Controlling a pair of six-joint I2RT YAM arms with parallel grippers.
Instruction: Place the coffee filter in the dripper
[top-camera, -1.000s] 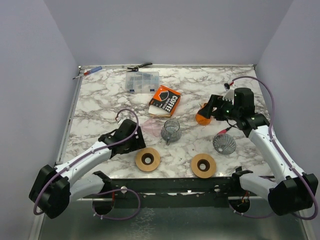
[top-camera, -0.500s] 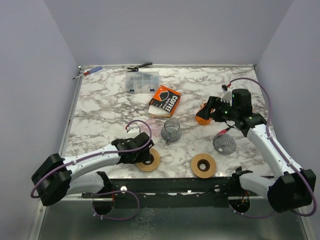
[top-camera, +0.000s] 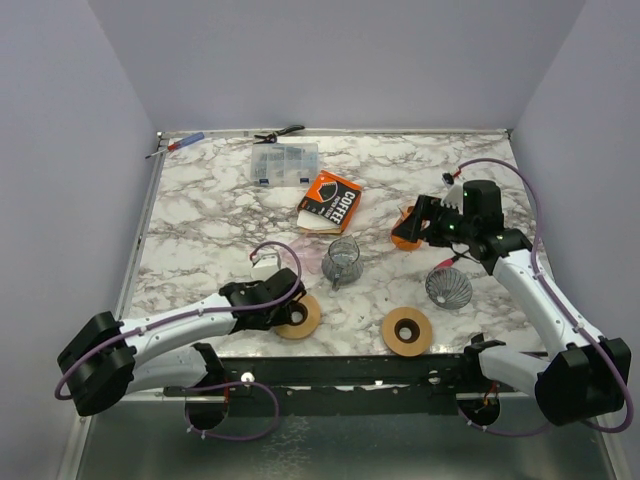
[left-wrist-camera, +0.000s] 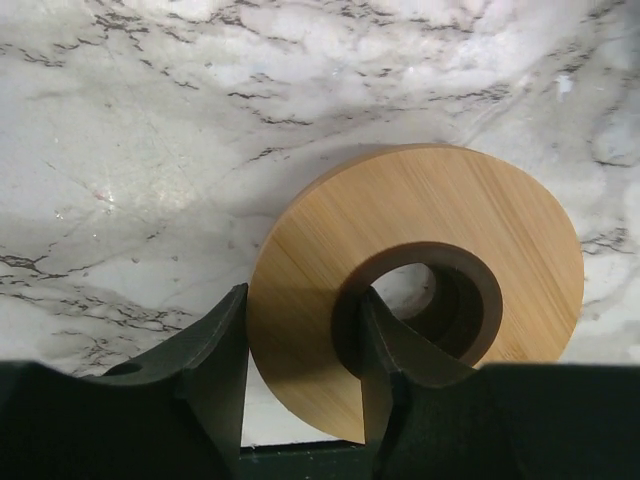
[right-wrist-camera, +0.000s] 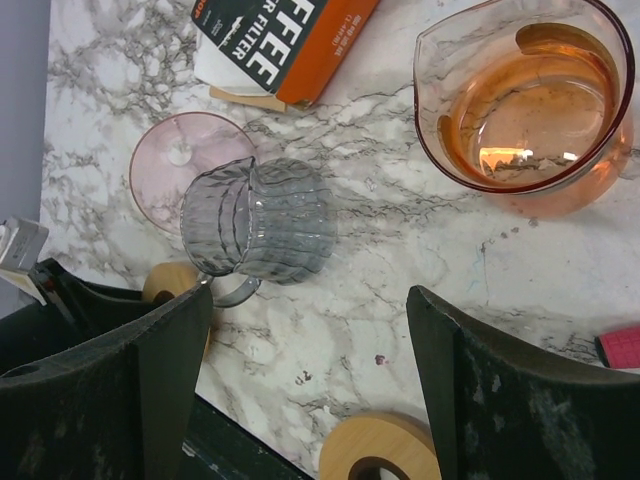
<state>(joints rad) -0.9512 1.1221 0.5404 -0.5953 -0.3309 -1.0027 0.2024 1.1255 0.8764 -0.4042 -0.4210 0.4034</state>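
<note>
The orange and black coffee filter box (top-camera: 333, 200) lies at the table's middle back; it also shows in the right wrist view (right-wrist-camera: 280, 40). A grey ribbed glass jug (top-camera: 343, 258) stands in front of it and shows in the right wrist view (right-wrist-camera: 265, 218). My left gripper (top-camera: 285, 308) is shut on the left wooden ring (left-wrist-camera: 450, 220), with one finger outside its rim and one in its hole (left-wrist-camera: 303, 350). My right gripper (right-wrist-camera: 310, 340) is wide open and empty, hovering beside an orange glass vessel (right-wrist-camera: 525, 100).
A second wooden ring (top-camera: 407, 331) lies near the front edge. A wire cone dripper (top-camera: 449, 287) stands at the right. A pink lid (right-wrist-camera: 175, 160) lies behind the glass jug. A clear organizer box (top-camera: 285, 163), a screwdriver (top-camera: 180, 145) and pliers (top-camera: 278, 132) lie at the back.
My left gripper has swung right and come down onto the left wooden ring, closing around its wall. My right arm has barely shifted.
</note>
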